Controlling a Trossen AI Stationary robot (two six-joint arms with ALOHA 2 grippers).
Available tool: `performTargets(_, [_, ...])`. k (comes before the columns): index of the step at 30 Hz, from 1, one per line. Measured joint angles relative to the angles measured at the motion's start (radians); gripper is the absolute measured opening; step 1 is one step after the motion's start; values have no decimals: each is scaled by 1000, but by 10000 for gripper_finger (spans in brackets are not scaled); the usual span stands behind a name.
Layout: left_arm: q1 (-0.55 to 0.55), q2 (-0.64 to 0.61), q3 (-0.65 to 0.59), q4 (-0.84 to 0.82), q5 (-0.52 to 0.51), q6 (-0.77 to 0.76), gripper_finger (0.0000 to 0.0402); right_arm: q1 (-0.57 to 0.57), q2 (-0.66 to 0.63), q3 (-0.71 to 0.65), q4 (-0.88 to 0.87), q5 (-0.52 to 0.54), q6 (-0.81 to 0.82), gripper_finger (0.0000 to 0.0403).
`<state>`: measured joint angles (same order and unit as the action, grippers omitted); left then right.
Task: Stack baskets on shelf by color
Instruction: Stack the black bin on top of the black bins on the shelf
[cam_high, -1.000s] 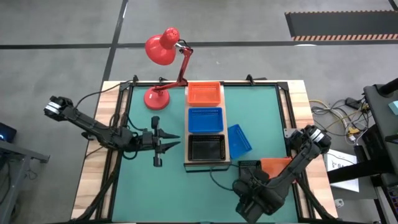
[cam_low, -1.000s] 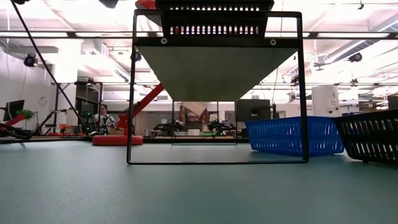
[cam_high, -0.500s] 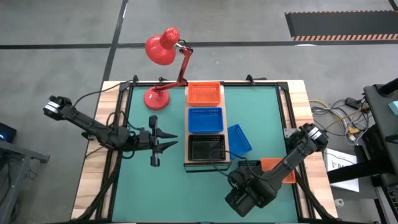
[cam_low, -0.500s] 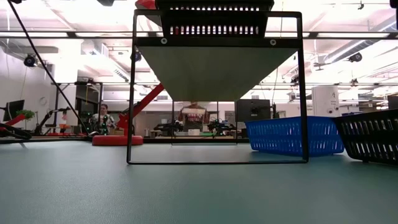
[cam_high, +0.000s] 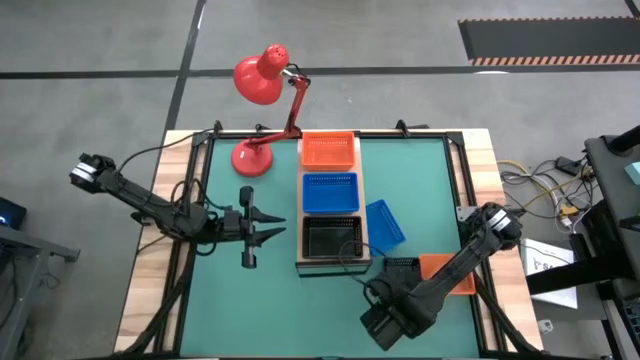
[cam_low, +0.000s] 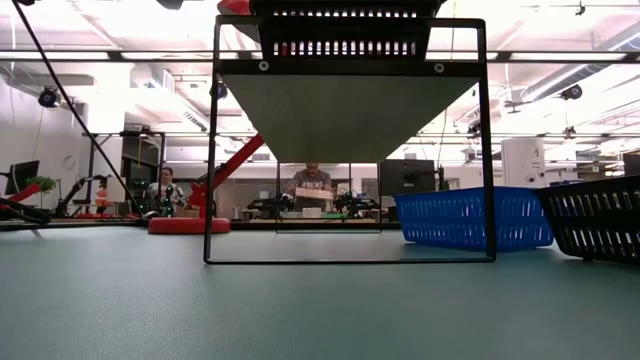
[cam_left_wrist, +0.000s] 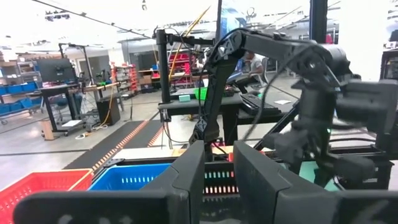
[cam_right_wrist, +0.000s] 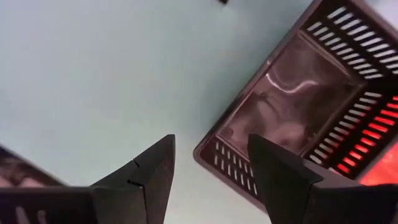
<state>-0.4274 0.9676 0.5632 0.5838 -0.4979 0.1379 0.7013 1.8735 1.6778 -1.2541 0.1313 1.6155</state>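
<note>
The shelf (cam_high: 334, 201) stood mid-table on the green mat (cam_high: 420, 190), carrying one red-orange basket (cam_high: 328, 150), one blue basket (cam_high: 330, 192) and one black basket (cam_high: 332, 237) in a row. A loose blue basket (cam_high: 384, 222) lay tilted just beside it; a loose black basket (cam_right_wrist: 298, 112) and a loose orange basket (cam_high: 450, 272) sat near the right arm. The right gripper (cam_right_wrist: 208, 163) hovered open and empty at the black basket's corner. The left gripper (cam_high: 268, 234) waited beside the shelf, open, holding nothing.

arms: dark, jointed | cables: black | right pincer (cam_right_wrist: 208, 165): wedge fingers
</note>
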Motion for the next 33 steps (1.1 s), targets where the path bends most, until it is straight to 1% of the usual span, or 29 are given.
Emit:
performTargets(5, [0,0,0,-1,1,0,70,-4,68,-1,-1,-24,-23,194])
performTargets(10, [0,0,-1,-1,1,0,70,-14,105,-1,0,-35,-45,194])
performTargets(15, [0,-2,-1,0,1,0,70,-22,126,-2,-2,-5,-63,181])
performTargets(20, [0,-1,-1,1,1,0,70,-30,141,-9,2,25,-63,139])
performTargets(30, [0,0,-1,3,1,0,70,-27,139,-12,-1,26,-59,19])
performTargets(33, [0,0,-1,5,1,0,70,-19,132,-13,-2,18,-64,15])
